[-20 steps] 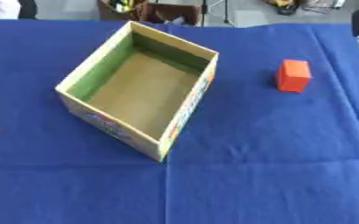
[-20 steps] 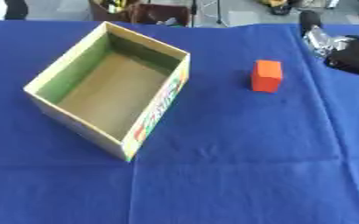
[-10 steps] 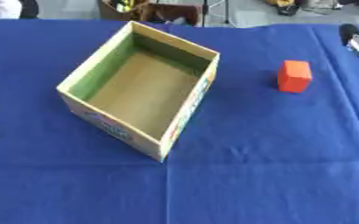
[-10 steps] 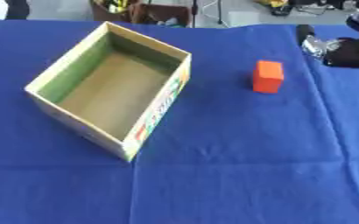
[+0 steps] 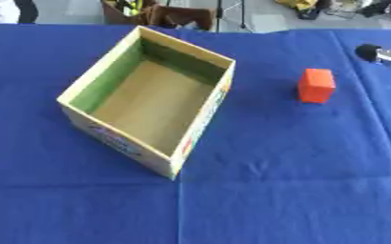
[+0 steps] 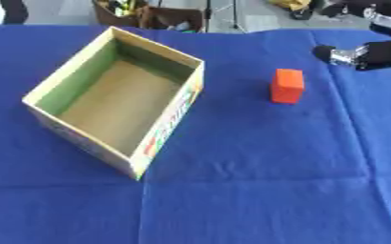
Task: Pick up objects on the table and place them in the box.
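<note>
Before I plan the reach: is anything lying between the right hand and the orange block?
No. In the right eye view, only bare blue cloth lies between the right hand and the orange block.

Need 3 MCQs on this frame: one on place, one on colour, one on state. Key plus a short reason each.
1. Where does the block sit relative to the box?
A. Inside it
B. On the cloth to its right, apart from it
C. Leaning on its left wall

2. What colour is the block?
A. Orange-red
B. Yellow
C. White

3. What does the box hold?
A. Nothing visible
B. The block
C. The right hand

Key: 1 B, blue tablecloth shows between block and box. 2 A, it stands orange-red against the blue cloth. 3 A, the box floor is bare brown, and the right hand hovers up by the table's right edge, beyond the block.
</note>
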### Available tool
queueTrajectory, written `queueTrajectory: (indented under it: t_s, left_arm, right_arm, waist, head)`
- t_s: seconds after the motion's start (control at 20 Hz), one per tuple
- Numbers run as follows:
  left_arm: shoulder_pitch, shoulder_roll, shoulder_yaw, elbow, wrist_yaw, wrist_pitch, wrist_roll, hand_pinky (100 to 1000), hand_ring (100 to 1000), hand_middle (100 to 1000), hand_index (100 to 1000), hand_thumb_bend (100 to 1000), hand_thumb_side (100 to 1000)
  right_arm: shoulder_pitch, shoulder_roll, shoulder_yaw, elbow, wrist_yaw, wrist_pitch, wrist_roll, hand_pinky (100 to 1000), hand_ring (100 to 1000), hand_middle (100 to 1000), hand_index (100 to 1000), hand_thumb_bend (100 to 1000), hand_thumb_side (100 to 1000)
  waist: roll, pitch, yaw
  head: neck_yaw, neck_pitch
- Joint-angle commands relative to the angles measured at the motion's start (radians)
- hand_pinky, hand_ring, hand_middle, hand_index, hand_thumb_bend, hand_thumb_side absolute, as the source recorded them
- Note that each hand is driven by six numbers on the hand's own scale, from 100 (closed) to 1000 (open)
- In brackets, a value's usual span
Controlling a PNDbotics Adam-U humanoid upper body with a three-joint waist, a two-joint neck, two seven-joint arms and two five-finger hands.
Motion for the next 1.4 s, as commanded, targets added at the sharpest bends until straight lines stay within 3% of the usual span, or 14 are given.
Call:
queueTrajectory:
  t_s: [0.05,0.3,1.0,1.4]
  left_arm:
    - [-0.002,0.018,-0.004,-0.019,0.001,0.0,-0.004,304,560,612,798,100,886]
    - [-0.003,0.017,-0.005,-0.019,0.001,0.0,-0.006,304,561,612,797,100,886]
    - [-0.008,0.011,-0.009,-0.019,0.003,0.0,-0.015,305,561,612,796,100,886]
    - [-0.011,0.009,-0.009,-0.019,0.004,0.001,-0.02,305,562,613,796,100,886]
  right_arm:
    - [-0.042,-0.011,0.003,0.04,0.012,-0.007,0.059,900,917,849,995,427,876]
    - [-0.085,0.015,0.028,0.083,0.046,0.0,0.114,903,914,859,1000,489,849]
    - [-0.151,0.104,0.092,0.177,0.135,-0.025,0.135,888,905,877,1000,447,758]
    - [-0.156,0.131,0.096,0.232,0.172,-0.034,0.156,892,913,890,1000,450,741]
  waist:
    - [-0.002,-0.016,0.002]
    - [-0.003,-0.012,0.004]
    - [-0.006,-0.002,0.016]
    - [-0.007,0.004,0.02]
  head:
    - [-0.006,-0.013]
    - [-0.009,-0.014]
    - [-0.031,-0.023]
    - [-0.033,-0.026]
